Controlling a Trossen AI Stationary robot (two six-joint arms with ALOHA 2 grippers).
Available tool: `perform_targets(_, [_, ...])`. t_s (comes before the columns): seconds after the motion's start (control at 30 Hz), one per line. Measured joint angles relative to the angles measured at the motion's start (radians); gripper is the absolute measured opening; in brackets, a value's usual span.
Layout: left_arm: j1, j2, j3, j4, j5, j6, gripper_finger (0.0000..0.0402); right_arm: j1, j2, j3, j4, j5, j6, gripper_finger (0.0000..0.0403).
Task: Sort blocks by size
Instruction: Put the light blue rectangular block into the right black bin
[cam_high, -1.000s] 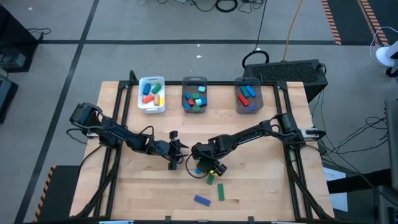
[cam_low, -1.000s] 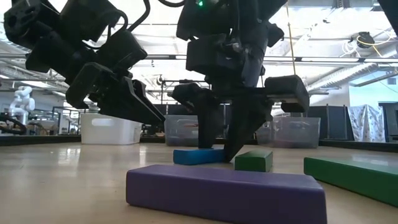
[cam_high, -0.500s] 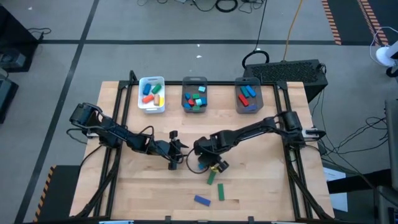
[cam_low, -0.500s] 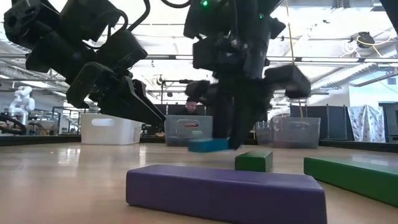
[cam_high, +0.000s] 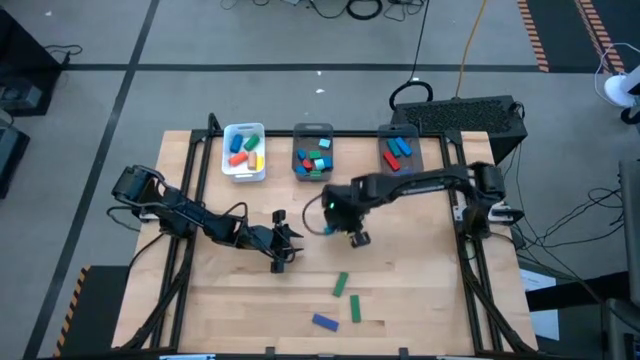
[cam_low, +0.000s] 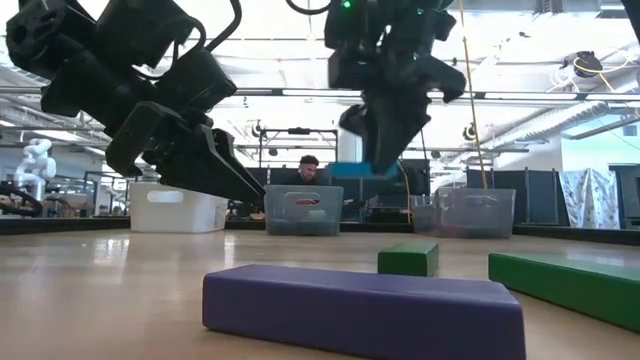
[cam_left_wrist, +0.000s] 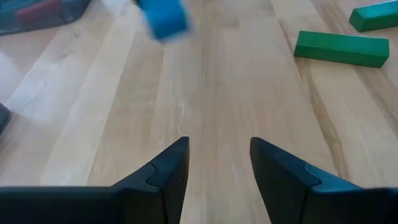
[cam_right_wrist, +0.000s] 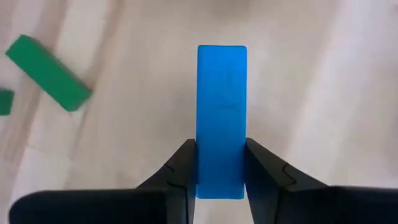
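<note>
My right gripper hangs above the middle of the table, shut on a blue block; the low view shows the blue block well off the wood. My left gripper stands open low over the table to its left, with nothing between its fingers. Loose on the near part of the table lie two green blocks and a purple bar, each flat on a long face. More blocks fill the white tray and two grey bins at the far edge. My right gripper pinches the blue block's two long sides between its two fingers, near one end of the block. The fingers come steeply from above and lie across the block. The block sits roughly level in the hold, lifted clear of the table.
The tray and the two bins stand in a row along the far edge. Bare wood lies between them and the loose blocks near the front. In the low view a person shows in the room behind the middle bin.
My right gripper has shut on the blue block, lifted it off the table and carried it up and toward the far edge, rolling its wrist on the way. The green blocks and purple bar have stayed where they were.
</note>
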Motion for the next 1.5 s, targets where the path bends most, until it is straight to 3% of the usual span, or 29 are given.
perform_targets(0.2, [0.0, 0.0, 0.0, -0.007, 0.0, 0.0, 0.0173, -0.087, -0.107, 0.0, -0.076, 0.091, 0.002, 0.0083])
perform_targets(0.53, [0.0, 0.0, 0.0, -0.023, 0.0, -0.001, 0.0173, -0.277, -0.331, -0.04, -0.115, 0.133, 0.06, 0.0083])
perform_targets(0.67, [0.0, 0.0, 0.0, -0.024, 0.0, -0.001, 0.0173, -0.373, -0.403, -0.109, -0.109, 0.206, 0.117, 0.0083])
perform_targets(0.9, [-0.002, 0.0, 0.0, -0.023, 0.0, -0.002, 0.0173, -0.543, -0.495, -0.334, 0.02, 0.206, 0.228, 0.0083])
perform_targets(1.17, [-0.002, 0.0, 0.0, -0.012, 0.0, -0.001, 0.0173, -0.711, -0.508, -0.515, 0.242, 0.205, 0.333, 0.0083])
perform_targets(1.5, [-0.002, 0.0, 0.0, -0.012, 0.0, 0.0, 0.0173, -0.826, -0.436, -0.541, 0.281, 0.198, 0.434, 0.0085])
